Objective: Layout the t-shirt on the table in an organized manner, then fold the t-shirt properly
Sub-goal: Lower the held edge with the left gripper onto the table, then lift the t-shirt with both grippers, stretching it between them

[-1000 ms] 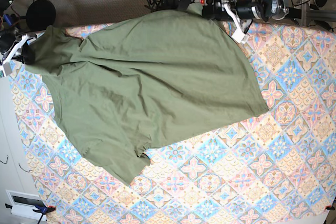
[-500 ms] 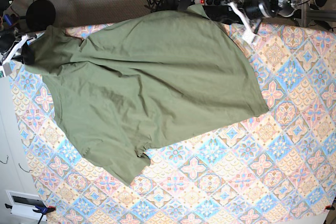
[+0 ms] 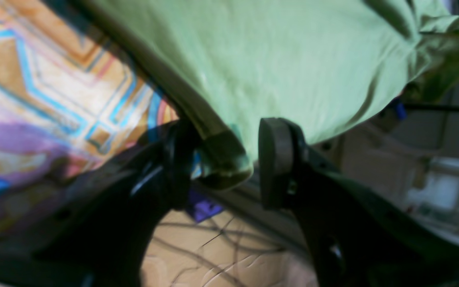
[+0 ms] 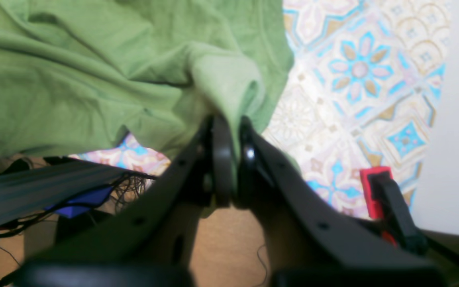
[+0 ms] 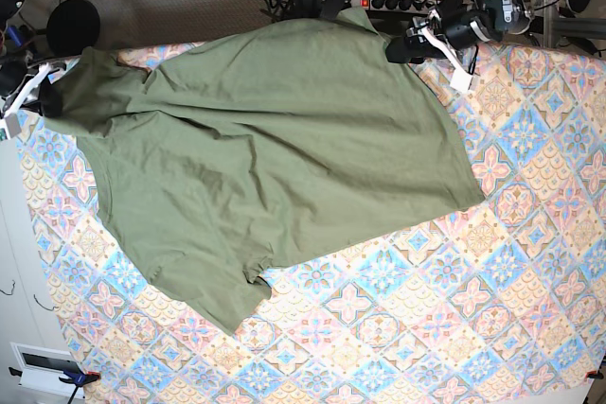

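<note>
Across the table (image 5: 492, 262), the shirt (image 5: 275, 167) lies spread but skewed, covering the upper left half of the patterned cloth in the base view. Its body runs from about 10 o'clock down toward 7 o'clock, with one long edge slanting to a point at 3 o'clock. A short sleeve hangs at the lower edge near 6 o'clock of the shirt. The fabric shows soft creases through the middle.

At 1 o'clock of the shirt, the left gripper (image 5: 400, 49) sits at the far table edge by a shirt corner. In the left wrist view its jaws stand apart, with a rolled hem corner of the shirt (image 3: 229, 159) lying between the two fingers (image 3: 275, 159); whether either pad touches the cloth I cannot tell.

At 9 o'clock of the shirt, the right gripper (image 5: 43, 92) is at the table's left edge. In the right wrist view its jaws are pressed together on a bunched fold of the shirt (image 4: 229, 91), the cloth pinched between the pads and draping off past the table edge. A red clamp (image 4: 377, 187) shows at the table's rim beside that gripper.
</note>
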Robot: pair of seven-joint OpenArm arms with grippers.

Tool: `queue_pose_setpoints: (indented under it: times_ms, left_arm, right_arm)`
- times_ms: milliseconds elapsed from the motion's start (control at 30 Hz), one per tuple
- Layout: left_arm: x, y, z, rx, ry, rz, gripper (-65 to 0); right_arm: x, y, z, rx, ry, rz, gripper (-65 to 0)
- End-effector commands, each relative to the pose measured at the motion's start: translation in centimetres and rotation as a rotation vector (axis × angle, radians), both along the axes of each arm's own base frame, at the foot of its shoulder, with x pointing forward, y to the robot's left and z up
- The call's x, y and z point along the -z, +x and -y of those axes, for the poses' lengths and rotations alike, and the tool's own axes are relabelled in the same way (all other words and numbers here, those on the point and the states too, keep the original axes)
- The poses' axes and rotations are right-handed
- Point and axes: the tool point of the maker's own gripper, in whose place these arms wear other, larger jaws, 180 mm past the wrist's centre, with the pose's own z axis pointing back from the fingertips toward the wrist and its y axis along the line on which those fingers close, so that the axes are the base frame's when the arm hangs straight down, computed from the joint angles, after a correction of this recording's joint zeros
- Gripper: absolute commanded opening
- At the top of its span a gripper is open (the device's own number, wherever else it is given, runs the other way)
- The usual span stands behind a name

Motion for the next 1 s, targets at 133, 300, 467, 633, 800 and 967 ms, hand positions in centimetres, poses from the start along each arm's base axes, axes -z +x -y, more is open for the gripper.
queue_pose_setpoints:
  times_ms: [133,300,467,633,800,967]
  left_arm:
    - [1.3,-0.6,1.5,0.04,-0.033,-0.045,-38.8]
    - [1.1,-0.3,2.5,0.069,-0.05,-0.037,-43.9]
    - [0.4,1.7,0.7,0.046,-0.014,0.011,-65.0]
    - [-1.9,5.1,-6.2,-0.065,0.112,0.109,-65.0]
    - [-5.0,7.7,-12.6,-0.141,0.237,0.196,-65.0]
    - [-6.7,9.9,-17.4,-0.206,0.293,0.231,-65.0]
  right_arm:
    - [-1.5,0.8,0.2,-0.017,-0.019,0.046,-64.3]
    - [-1.5,0.8,0.2,-0.017,-0.019,0.046,-64.3]
    - [-1.5,0.8,0.3,-0.014,-0.02,0.047,-64.3]
    - [-2.5,2.2,0.3,-0.014,-0.02,0.098,-64.3]
    - [-3.2,3.2,0.1,-0.019,-0.014,0.132,-64.3]
    - [-2.1,4.1,-2.2,-0.063,0.034,0.124,-64.3]
